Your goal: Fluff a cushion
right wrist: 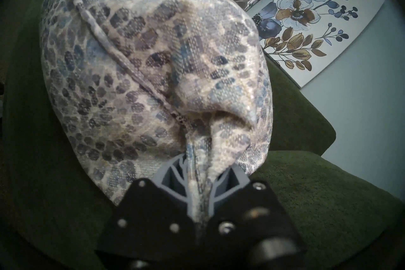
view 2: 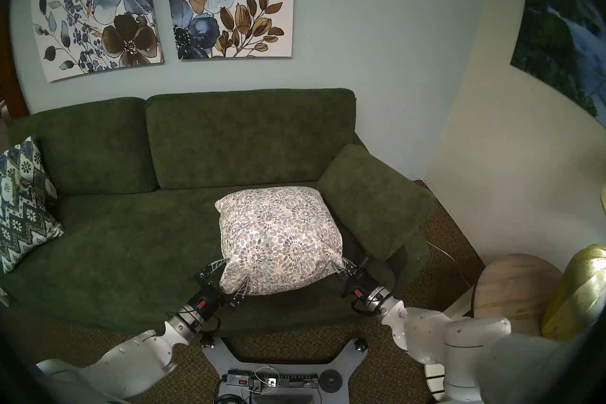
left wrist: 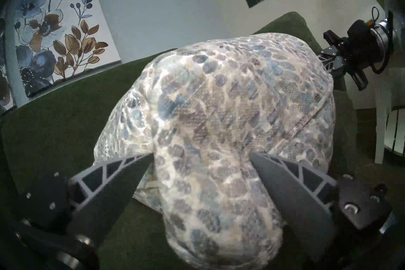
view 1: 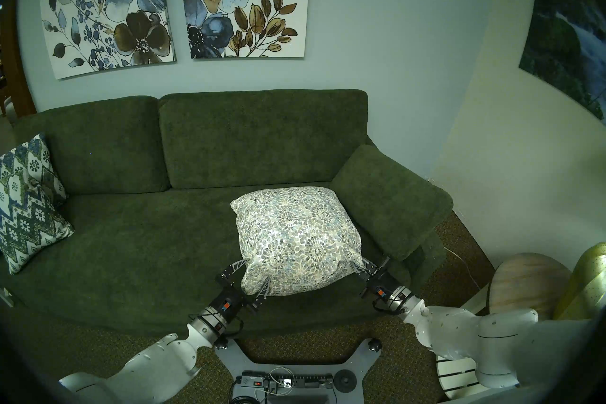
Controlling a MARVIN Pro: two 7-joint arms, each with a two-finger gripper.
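The cushion [view 1: 295, 236] [view 2: 278, 236], cream with grey-blue and tan petal rosettes, sits plump on the right part of the green sofa seat [view 1: 131, 246], beside the armrest. My right gripper [view 1: 359, 265] [view 2: 339, 264] [right wrist: 198, 166] is shut on its near right corner, the fabric pinched between the fingers. My left gripper [view 1: 257, 269] [view 2: 236, 268] [left wrist: 201, 154] stands open around the near left corner. Its two fingers [left wrist: 122, 175] straddle the bulging cushion [left wrist: 219, 120] and touch the fabric on either side. The cushion [right wrist: 142, 65] fills the right wrist view.
A blue-green zigzag pillow [view 1: 29, 203] leans at the sofa's left end. The sofa's armrest [view 1: 390, 196] rises right beside the cushion. A round wooden side table [view 1: 528, 285] and a gold object [view 1: 587, 282] stand at the right. A power strip [view 1: 285, 383] lies on my base.
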